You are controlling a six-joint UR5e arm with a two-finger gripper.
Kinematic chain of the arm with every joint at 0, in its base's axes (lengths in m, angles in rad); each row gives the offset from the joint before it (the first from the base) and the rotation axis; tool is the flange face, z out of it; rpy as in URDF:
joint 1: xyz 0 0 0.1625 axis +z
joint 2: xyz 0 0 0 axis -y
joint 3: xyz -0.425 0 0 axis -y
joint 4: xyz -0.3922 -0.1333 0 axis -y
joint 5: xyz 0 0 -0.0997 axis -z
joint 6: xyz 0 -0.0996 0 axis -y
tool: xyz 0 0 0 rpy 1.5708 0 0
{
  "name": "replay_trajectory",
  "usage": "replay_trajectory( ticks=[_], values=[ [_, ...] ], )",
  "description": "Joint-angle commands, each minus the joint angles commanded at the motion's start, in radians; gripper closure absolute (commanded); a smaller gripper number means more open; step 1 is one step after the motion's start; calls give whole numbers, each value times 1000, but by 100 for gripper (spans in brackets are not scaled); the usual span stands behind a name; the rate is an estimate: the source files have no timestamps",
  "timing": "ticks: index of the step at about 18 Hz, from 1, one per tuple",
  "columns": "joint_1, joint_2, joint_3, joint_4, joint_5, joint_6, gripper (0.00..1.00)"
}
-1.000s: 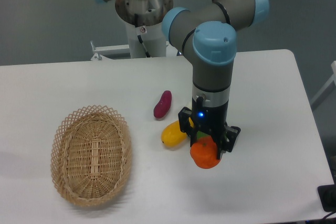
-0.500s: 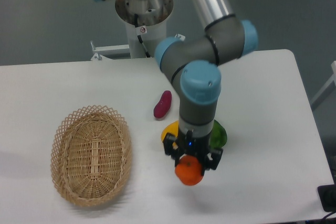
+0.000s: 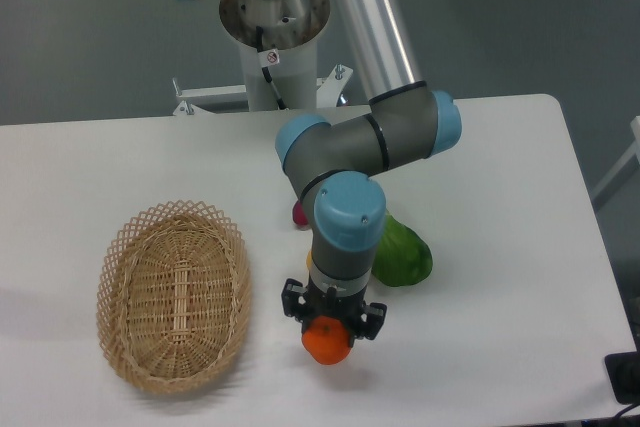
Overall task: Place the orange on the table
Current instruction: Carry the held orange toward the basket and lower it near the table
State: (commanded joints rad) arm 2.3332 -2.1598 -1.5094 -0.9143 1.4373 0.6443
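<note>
orange fruit is seen pinched between the two fingers of the gripper, low over the front part of the table, to the right of the wicker basket and well apart from it. the orange is gripped from above, with the dark fingers pressed against its sides, and its lower half is left showing below them. a faint shadow is cast on the white surface just under and beside the fruit, so it is judged to be close to the tabletop, though whether it already touches cannot be told from this view. the arm is bent down steeply above it, and a green fruit is lying just behind and to the right, partly hidden by the wrist. a small sliver of a purple fruit is visible behind the elbow joint, and a trace of something yellow is glimpsed beside the wrist, too little to be named. as to progress, the carrying part of the task is judged to be nearly finished: the fruit is held over a bare patch of table, away from the basket and the other items. what is left is the last bit of lowering, then the opening of the fingers and the lifting of the arm away. since the fruit is round, some rolling may be expected on release, so a gentle let-go close to the surface is called for.
</note>
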Motion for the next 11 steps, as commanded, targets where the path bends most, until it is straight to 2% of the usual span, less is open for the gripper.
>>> replay_trajectory(
  ticks=[11],
  values=[
    [-11, -9, -48, 11, 5, 9, 28]
  ],
)
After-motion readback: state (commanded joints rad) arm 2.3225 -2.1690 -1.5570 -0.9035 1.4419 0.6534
